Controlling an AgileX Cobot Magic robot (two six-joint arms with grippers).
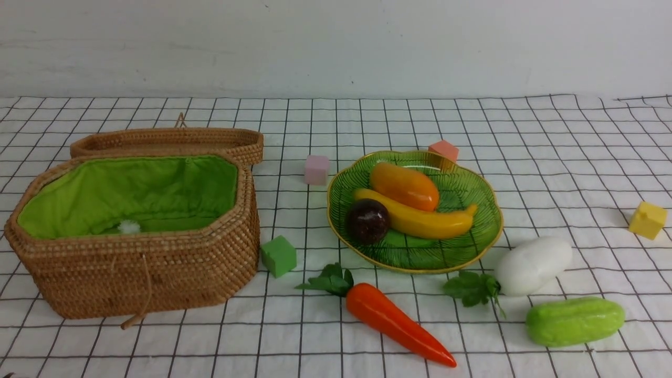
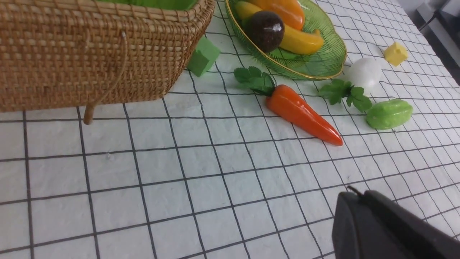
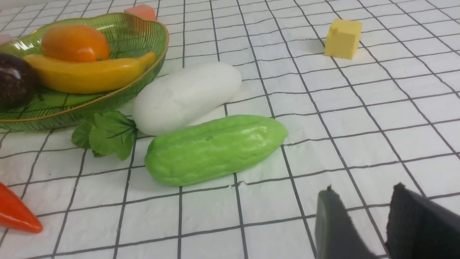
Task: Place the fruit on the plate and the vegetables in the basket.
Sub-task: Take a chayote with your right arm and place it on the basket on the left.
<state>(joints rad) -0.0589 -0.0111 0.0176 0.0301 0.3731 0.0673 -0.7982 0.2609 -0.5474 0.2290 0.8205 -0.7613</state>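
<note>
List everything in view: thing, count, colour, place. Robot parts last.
basket: one, brown wicker, green lining, open, left
plate: one, green, gold rim, right of centre
mango: one, orange, on plate
banana: one, yellow, on plate
mangosteen: one, dark purple, on plate
carrot: one, orange, in front of plate
radish: one, white, right of plate
cucumber: one, light green, nearer than radish
pink cube: one, between basket and plate
salmon cube: one, behind plate
green cube: one, by basket's right corner
yellow cube: one, far right
tablecloth: one, white, black grid
left gripper: one, black, shut, empty
right gripper: one, black, open, empty
</note>
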